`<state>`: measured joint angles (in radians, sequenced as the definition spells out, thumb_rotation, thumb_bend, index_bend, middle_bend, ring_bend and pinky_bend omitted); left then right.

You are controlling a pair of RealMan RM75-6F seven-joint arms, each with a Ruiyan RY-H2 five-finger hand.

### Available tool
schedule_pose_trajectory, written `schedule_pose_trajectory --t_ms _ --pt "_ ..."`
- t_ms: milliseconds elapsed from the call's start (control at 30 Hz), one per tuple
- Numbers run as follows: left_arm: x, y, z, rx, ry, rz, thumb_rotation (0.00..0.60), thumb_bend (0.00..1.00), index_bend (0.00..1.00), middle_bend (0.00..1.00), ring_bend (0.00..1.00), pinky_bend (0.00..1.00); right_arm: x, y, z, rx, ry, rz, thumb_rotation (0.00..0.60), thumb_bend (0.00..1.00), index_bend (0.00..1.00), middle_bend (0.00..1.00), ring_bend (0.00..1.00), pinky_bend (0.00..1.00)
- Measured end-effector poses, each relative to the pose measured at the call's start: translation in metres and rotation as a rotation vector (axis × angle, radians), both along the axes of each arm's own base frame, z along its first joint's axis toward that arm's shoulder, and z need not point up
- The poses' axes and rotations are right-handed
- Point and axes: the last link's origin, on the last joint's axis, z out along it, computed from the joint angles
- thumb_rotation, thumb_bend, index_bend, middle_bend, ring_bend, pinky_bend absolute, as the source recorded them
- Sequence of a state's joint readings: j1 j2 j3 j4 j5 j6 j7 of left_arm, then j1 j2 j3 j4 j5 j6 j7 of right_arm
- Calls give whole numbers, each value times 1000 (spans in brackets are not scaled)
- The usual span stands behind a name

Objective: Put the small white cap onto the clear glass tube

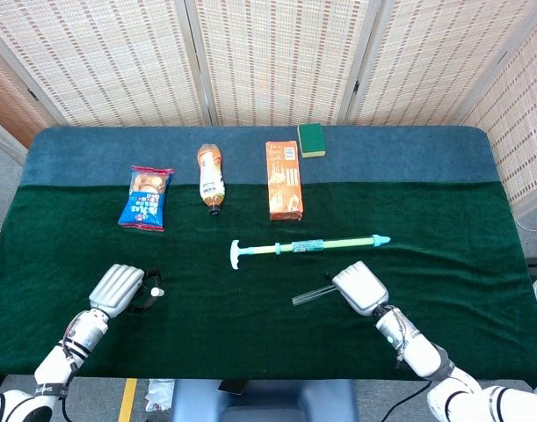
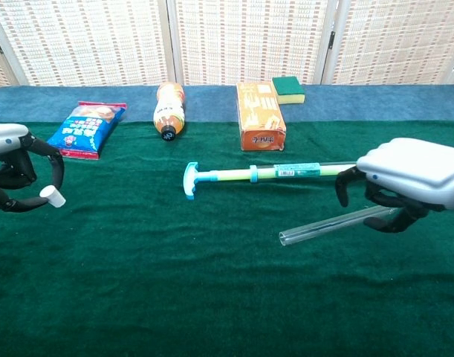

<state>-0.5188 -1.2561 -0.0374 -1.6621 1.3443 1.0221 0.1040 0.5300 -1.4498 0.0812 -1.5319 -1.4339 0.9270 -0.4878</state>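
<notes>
The small white cap [image 2: 51, 196] is pinched in my left hand [image 2: 11, 163] at the left of the table, just above the green cloth; the head view shows the cap [image 1: 157, 291] beside that hand [image 1: 117, 288]. The clear glass tube [image 2: 323, 224] lies slanted on the cloth right of centre. My right hand [image 2: 409, 178] hovers over the tube's right end with its fingers spread on either side of it, and the tube still lies flat. Seen from the head, the right hand [image 1: 359, 287] covers that end, leaving only the tube's left part [image 1: 310, 296] visible.
A long green and blue plunger toy [image 2: 286, 172] lies just behind the tube. Further back are an orange box [image 2: 261, 117], a green sponge [image 2: 288, 89], an orange bottle [image 2: 168, 109] on its side and a blue snack bag [image 2: 87, 128].
</notes>
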Motion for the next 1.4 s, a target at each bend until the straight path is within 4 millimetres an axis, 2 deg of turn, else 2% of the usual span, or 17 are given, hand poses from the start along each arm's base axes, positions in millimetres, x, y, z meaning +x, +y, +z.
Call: schedule_pose_trajectory --t_ms 300,533,700,1100,1300,1400 --pt "-3 2 1 -1 3 15 600 493 527 996 917 797 6 -6 -19 20 28 -3 600 402 421 945 1000 1000" --pt "-5 3 -1 -6 2 19 600 493 523 996 916 797 9 -8 -27 22 40 -1 600 402 424 945 1000 1000" --pt "-5 3 -1 -6 1 20 600 493 522 996 914 797 9 -8 -31 24 44 -5 600 402 463 945 1000 1000" --pt "-8 3 -2 1 -6 23 600 493 523 996 913 797 10 -10 -37 26 59 -10 600 398 615 950 1000 1000" --pt "-6 5 4 20 -35 26 600 493 524 996 913 797 13 -11 -38 22 36 -28 600 398 772 976 1000 1000" --pt "-4 6 11 27 -73 35 600 494 524 996 913 797 19 -12 -35 21 -7 -41 600 431 827 991 1000 1000"
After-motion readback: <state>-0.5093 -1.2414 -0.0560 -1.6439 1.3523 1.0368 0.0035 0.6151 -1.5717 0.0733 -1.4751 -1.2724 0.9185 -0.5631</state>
